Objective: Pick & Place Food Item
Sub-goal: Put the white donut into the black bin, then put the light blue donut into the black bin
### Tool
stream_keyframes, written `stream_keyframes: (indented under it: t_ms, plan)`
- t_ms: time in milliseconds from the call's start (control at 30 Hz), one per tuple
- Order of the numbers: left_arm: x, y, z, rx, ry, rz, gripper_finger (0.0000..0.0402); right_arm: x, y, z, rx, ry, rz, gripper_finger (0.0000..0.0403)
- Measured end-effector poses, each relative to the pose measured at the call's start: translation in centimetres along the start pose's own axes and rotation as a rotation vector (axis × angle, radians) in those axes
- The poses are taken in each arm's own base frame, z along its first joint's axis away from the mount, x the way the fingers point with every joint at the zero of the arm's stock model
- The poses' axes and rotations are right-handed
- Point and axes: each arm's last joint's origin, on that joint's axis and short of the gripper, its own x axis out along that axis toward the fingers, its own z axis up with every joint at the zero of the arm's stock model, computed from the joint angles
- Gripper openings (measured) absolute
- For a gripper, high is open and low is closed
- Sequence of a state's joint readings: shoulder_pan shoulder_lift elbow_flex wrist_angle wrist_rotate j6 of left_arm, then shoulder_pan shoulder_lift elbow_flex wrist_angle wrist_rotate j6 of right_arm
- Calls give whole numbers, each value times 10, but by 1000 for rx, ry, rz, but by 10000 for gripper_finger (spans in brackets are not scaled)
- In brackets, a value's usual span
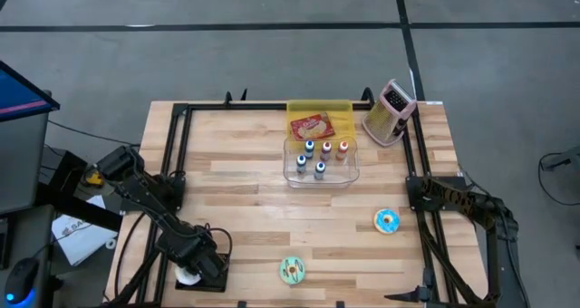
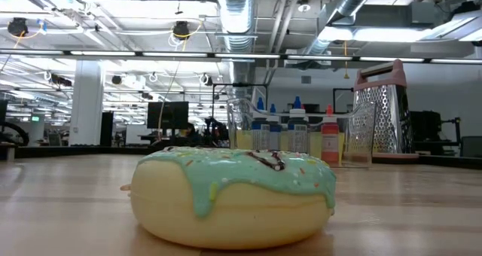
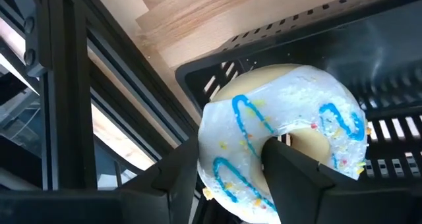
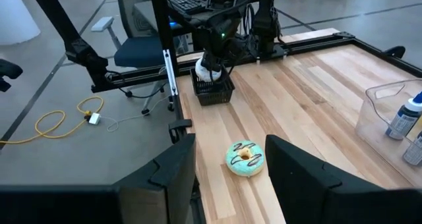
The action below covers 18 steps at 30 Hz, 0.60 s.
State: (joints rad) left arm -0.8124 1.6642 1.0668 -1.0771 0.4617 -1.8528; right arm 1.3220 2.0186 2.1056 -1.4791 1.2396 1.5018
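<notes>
A white donut with blue icing lines (image 3: 283, 118) sits tilted in my left gripper (image 3: 227, 165) inside a black slatted basket (image 3: 395, 66) at the table's near left corner (image 1: 201, 274). The right wrist view shows the same donut (image 4: 206, 69) at the basket's top (image 4: 214, 92). A green-iced donut (image 1: 292, 270) lies flat on the table near the front edge. A blue-iced donut (image 1: 387, 221) lies flat at the right. My right gripper (image 4: 231, 141) hangs open above the table's right side (image 1: 419, 192), holding nothing. My left gripper has one finger (image 3: 290, 168) inside the donut's hole and the other finger (image 3: 175, 181) against its outer side. The ring's wall (image 3: 231, 151) lies between them. The fingers slant steeply down from above. The donut is tilted over the basket; whether it rests on the basket is hidden.
At the far middle stand a clear bin of small bottles (image 1: 321, 161) and a yellow tray with a red packet (image 1: 319, 120). A metal grater (image 1: 390, 113) is at the far right. Black frame rails (image 1: 172, 154) run along the table's sides. Bare wood lies in the middle.
</notes>
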Motion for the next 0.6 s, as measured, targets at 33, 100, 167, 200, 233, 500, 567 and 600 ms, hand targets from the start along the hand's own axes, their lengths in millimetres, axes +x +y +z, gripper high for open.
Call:
stream_keyframes:
  t_ms: [33,100,167,200,233,500,567,600]
  plan:
    - [0,0,0,7,3,2,166,0,0,0,2,0,0,175]
    - [0,1,0,12,14,8,174,0,0,0,2,0,0,175]
    - [0,1,0,12,16,10,181,0,0,0,3,0,0,175]
    - [0,1,0,13,16,10,184,0,0,0,3,0,0,175]
    - [0,1,0,13,16,11,187,0,0,0,3,0,1,175]
    - [0,1,0,13,16,11,200,0,0,0,5,0,1,175]
    - [-2,2,-1,16,16,4,200,0,0,0,8,0,2,175]
    - [-3,3,-1,18,13,-2,200,0,0,0,8,0,2,175]
